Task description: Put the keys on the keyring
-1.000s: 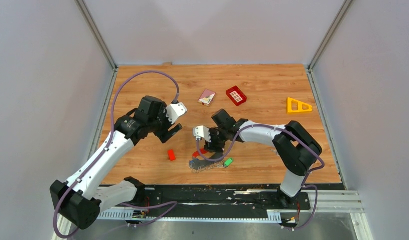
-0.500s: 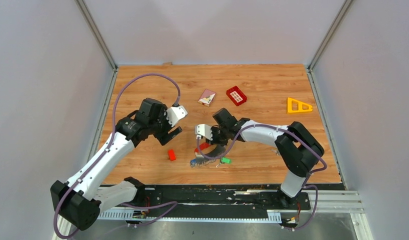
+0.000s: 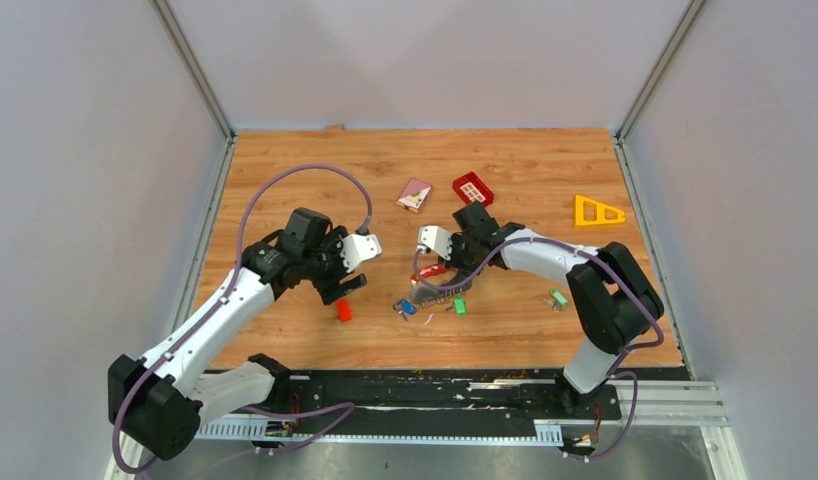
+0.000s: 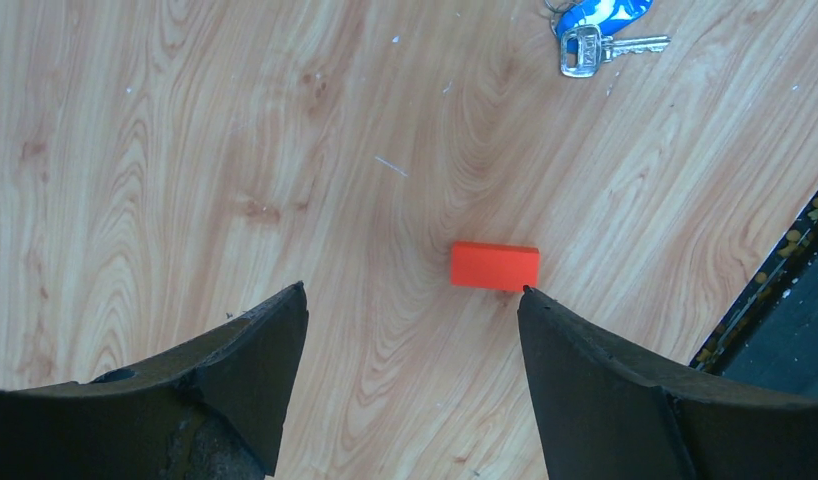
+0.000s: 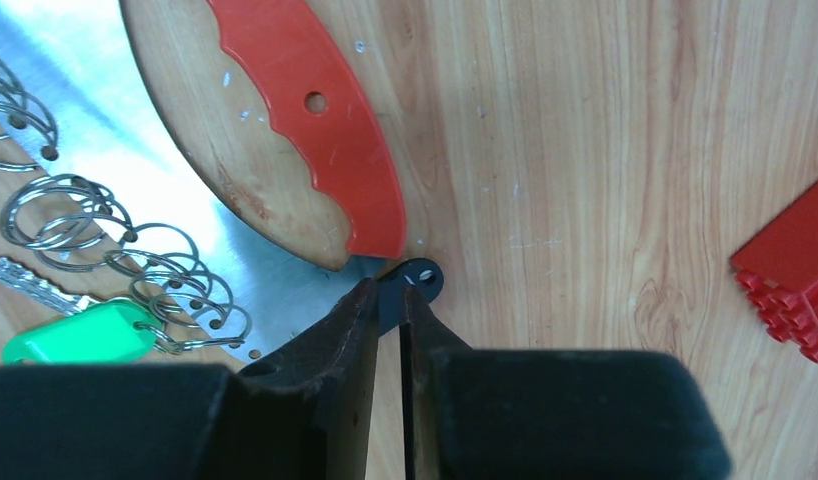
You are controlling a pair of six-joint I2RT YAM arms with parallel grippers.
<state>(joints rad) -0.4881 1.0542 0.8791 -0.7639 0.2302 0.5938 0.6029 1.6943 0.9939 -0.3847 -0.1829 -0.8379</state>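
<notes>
The keyring (image 5: 315, 130) has a glossy red piece, a curved silver-grey strap and several wire rings (image 5: 135, 260). My right gripper (image 5: 395, 290) is shut on its small black end tab (image 5: 422, 275); from above it (image 3: 453, 268) is beside the red piece (image 3: 432, 270). A green-headed key (image 5: 80, 335) lies at the rings, also seen from above (image 3: 460, 305). A blue-headed key (image 3: 405, 307) lies just left of it, at the top of the left wrist view (image 4: 600, 25). Another green key (image 3: 558, 297) lies further right. My left gripper (image 4: 415, 292) is open and empty above the table (image 3: 347, 288).
A small red block (image 4: 494, 266) lies by my left gripper's right fingertip, seen from above (image 3: 343, 311). A red gridded tray (image 3: 472, 189) and a pink card (image 3: 414, 194) lie behind. A yellow triangle (image 3: 597, 211) is at the far right. The table's front edge (image 4: 775, 290) is close.
My right gripper has pulled the keyring back and to the right. My left gripper has moved down towards the red block.
</notes>
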